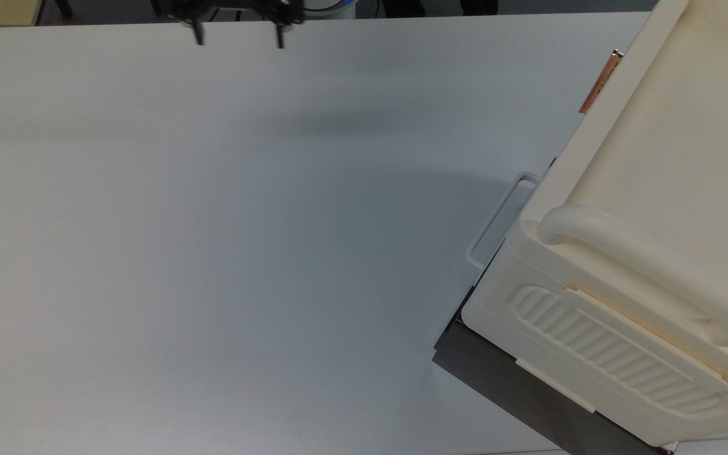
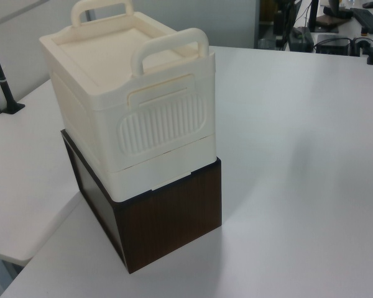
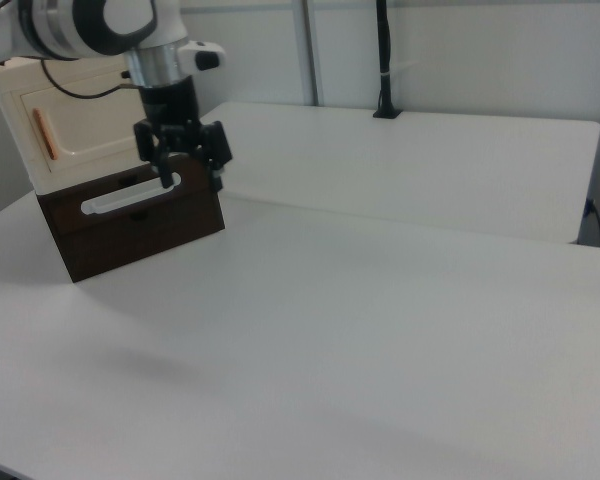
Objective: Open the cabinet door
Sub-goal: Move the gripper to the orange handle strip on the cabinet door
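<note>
Gripper (image 3: 188,167) hangs above the counter (image 3: 380,330) w/ jaws spread, nothing between them, well apart from the cabinet at the right view's far left. Cabinet door (image 3: 75,128) faces the counter, shut. Likely light, stiff plastic, prob. a little slick; best hold is the slim copper handle (image 3: 45,134) near the right view's left edge of the door.

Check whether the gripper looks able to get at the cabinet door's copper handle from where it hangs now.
Probably yes. The open gripper hangs above the bare white table, apart from the cabinet door. Its copper handle faces that open side, and nothing stands between them in the right view.
</note>
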You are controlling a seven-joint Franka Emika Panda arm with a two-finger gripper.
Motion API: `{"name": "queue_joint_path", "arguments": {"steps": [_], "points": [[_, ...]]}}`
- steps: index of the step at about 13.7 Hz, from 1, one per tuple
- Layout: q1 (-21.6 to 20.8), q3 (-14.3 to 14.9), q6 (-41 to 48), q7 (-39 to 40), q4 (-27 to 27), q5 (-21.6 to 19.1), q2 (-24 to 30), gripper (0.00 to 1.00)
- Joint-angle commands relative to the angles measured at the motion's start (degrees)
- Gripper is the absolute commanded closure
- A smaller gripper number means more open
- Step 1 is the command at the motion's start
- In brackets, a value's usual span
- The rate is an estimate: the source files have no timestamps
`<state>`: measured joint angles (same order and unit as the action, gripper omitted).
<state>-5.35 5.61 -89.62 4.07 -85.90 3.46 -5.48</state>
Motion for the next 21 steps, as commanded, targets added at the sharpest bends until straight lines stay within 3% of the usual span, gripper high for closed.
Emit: {"name": "queue_joint_path", "arguments": {"steps": [1, 5, 8, 9, 12, 16, 19, 21], "points": [[-7.6, 0.3, -2.3, 0.3, 0.7, -2.8, -0.1, 0.0], [-15.0, 0.2, -5.2, 0.3, 4.1, -5.7, -1.9, 0.0], [-22.1, 0.1, -18.1, 1.6, 4.2, -6.7, -4.1, 0.0], [-23.6, -0.4, -21.5, 5.8, 4.2, -6.7, -5.1, 0.0], [-23.6, -4.3, -26.6, 10.2, 4.9, -6.8, -7.4, 0.01], [-23.6, -6.7, -26.8, 12.2, 6.9, -7.6, -9.6, 0.09], [-23.7, -7.1, -26.8, 14.7, 7.6, -8.5, -10.0, 0.31], [-23.6, -7.3, -26.8, 15.3, 7.7, -9.2, -9.8, 0.38]]}}
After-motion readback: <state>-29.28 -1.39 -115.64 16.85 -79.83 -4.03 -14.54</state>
